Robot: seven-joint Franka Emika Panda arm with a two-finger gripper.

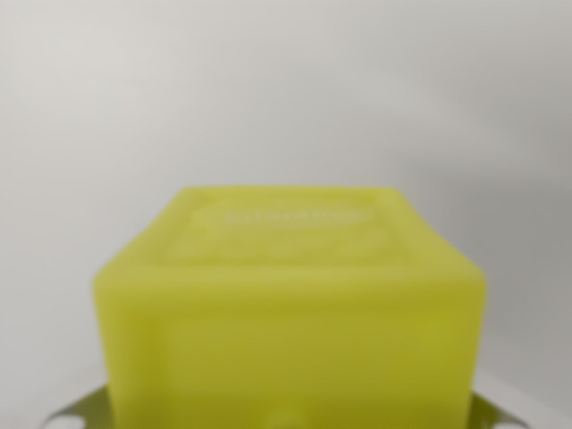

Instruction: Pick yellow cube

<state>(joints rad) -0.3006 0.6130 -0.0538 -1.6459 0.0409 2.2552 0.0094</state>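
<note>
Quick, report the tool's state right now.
Tool: cannot be told. Its fingers are not clearly in the wrist view; the blurred yellow cube fills the lower frame, very close to the camera.

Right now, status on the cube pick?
Cube fills the wrist view, blurred, very close to the camera. Hand's fingers not clearly seen; open or shut can't be told. Nothing else in view, only plain grey background and small blurred parts at the bottom edge.

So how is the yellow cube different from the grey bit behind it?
The cube is bright yellow; the background is pale grey. The cube has edges and faint marks on top; the background is plain. The cube fills the lower middle of the view; the background spreads all around behind it. Both look blurry.
</note>
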